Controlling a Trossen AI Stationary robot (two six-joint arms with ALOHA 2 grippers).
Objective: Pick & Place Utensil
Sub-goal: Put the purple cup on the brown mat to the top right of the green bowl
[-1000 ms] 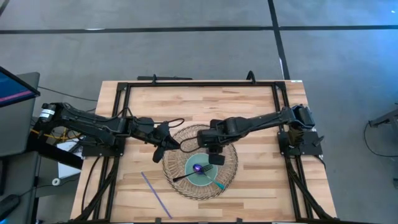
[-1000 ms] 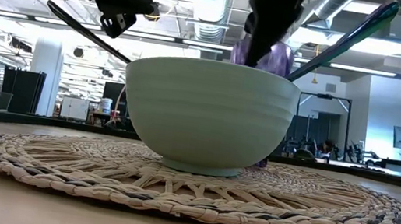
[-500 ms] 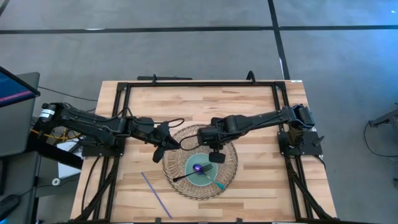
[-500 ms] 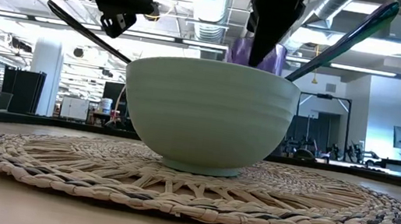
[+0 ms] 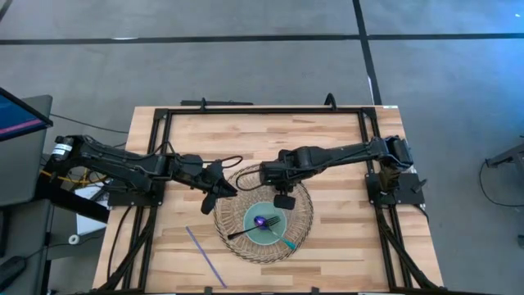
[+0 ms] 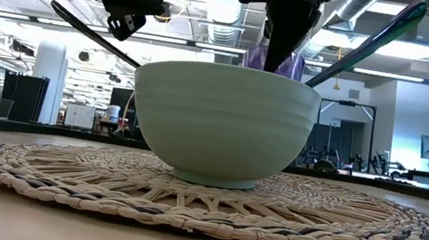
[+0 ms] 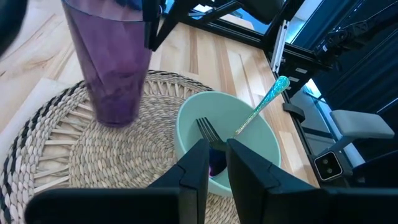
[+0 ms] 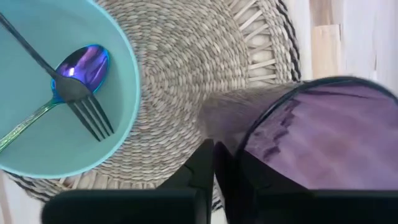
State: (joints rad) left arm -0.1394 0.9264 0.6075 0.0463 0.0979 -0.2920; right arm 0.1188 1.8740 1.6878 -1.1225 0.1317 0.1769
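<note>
A pale green bowl (image 5: 248, 217) (image 6: 223, 121) sits on a round woven mat (image 5: 229, 215). A dark fork (image 8: 87, 106) and an iridescent spoon (image 8: 84, 65) lie in it, their handles leaning on its rim (image 6: 92, 33) (image 6: 377, 38). A purple see-through cup (image 7: 115, 62) (image 8: 323, 137) stands upright at the mat's far side, behind the bowl. My right gripper (image 5: 282, 199) is over the cup, shut on it. My left gripper (image 5: 223, 191) (image 7: 217, 168) hovers part open at the mat's left edge, touching nothing. My right gripper pinches the cup's wall at the rim (image 8: 233, 146), coming from above. One finger (image 7: 149, 25) is outside; the other seems to be inside, seen through the purple wall. The cup is upright. I cannot tell whether its base (image 7: 115, 118) rests on the mat.
A thin purple stick (image 5: 205, 256) lies on the wood near the table's near left corner. Black frame rails (image 5: 262, 109) border the table's far edge and sides. Bare wood lies left and right of the mat.
My right gripper has moved a little toward the table's far edge, and has shut on the upright cup. My left gripper and the utensils in the bowl have stayed put.
</note>
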